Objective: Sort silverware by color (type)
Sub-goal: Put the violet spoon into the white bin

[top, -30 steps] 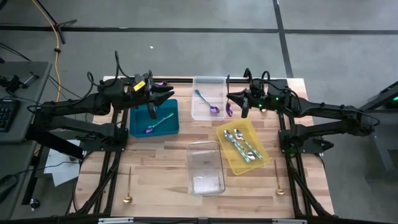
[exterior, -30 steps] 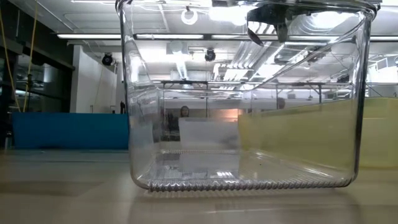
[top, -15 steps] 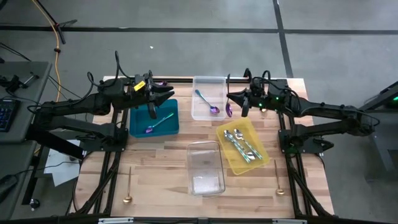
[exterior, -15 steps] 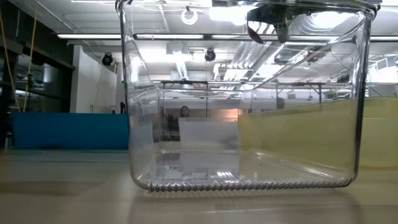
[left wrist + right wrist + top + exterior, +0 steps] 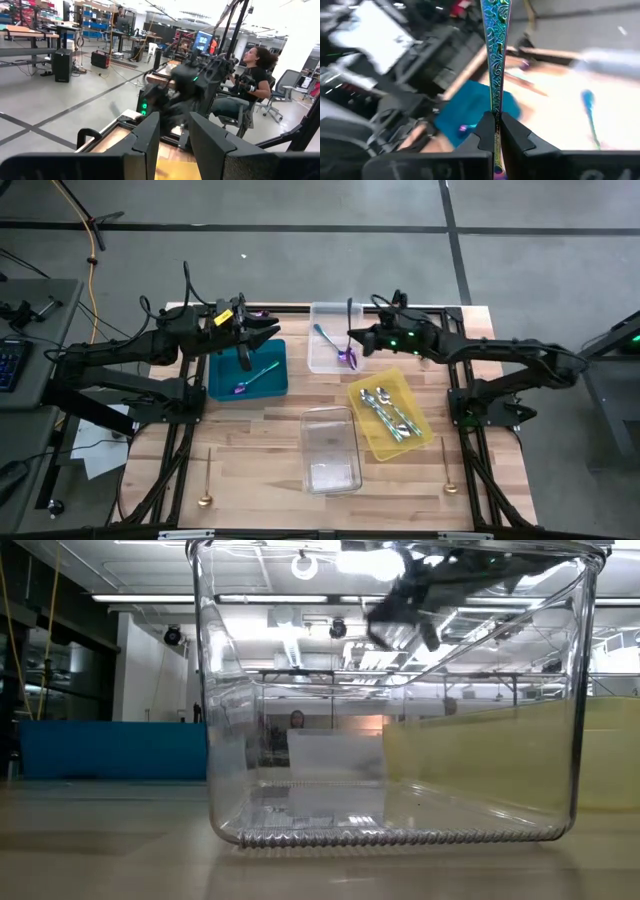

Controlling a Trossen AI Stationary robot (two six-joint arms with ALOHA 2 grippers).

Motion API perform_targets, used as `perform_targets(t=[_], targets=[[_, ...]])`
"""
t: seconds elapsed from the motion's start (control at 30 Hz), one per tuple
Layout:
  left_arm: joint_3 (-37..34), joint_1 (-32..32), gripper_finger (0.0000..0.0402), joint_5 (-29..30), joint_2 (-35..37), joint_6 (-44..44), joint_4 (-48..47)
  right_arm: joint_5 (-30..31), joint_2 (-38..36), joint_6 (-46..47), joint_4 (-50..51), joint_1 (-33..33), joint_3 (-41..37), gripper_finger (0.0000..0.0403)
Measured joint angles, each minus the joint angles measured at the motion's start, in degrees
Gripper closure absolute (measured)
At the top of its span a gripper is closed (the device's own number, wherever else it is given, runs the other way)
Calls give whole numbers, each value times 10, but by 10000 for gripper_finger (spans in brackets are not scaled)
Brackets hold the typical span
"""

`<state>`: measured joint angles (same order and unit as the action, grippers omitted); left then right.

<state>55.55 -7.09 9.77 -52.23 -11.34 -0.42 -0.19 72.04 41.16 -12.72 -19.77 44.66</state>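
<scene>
The right pincer (image 5: 352,345), pinched tight on an iridescent purple-blue utensil (image 5: 494,75), hangs over the clear tray (image 5: 322,365) at upper center of the overhead frame, where a blue-handled spoon (image 5: 329,342) lies. The left pincer (image 5: 262,332), fingers partly spread and empty, hangs over the teal tray (image 5: 222,380) holding 1 piece. Silver cutlery (image 5: 385,412) fills the yellow tray (image 5: 374,446). 2 gold utensils (image 5: 205,480) lie on the table (image 5: 270,430).
</scene>
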Motion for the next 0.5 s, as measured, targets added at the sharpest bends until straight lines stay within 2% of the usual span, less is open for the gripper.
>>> perform_targets(t=[0.13,0.27,0.37,0.5], targets=[[0,0,306,0,0,0,0,0,70,60,0,-35,0,400],[0,0,306,0,0,0,0,1,133,81,13,-64,7,400],[0,0,306,0,0,0,0,-7,177,60,75,-73,54,400],[0,0,306,0,0,0,-1,-15,239,-13,209,-74,163,400]])
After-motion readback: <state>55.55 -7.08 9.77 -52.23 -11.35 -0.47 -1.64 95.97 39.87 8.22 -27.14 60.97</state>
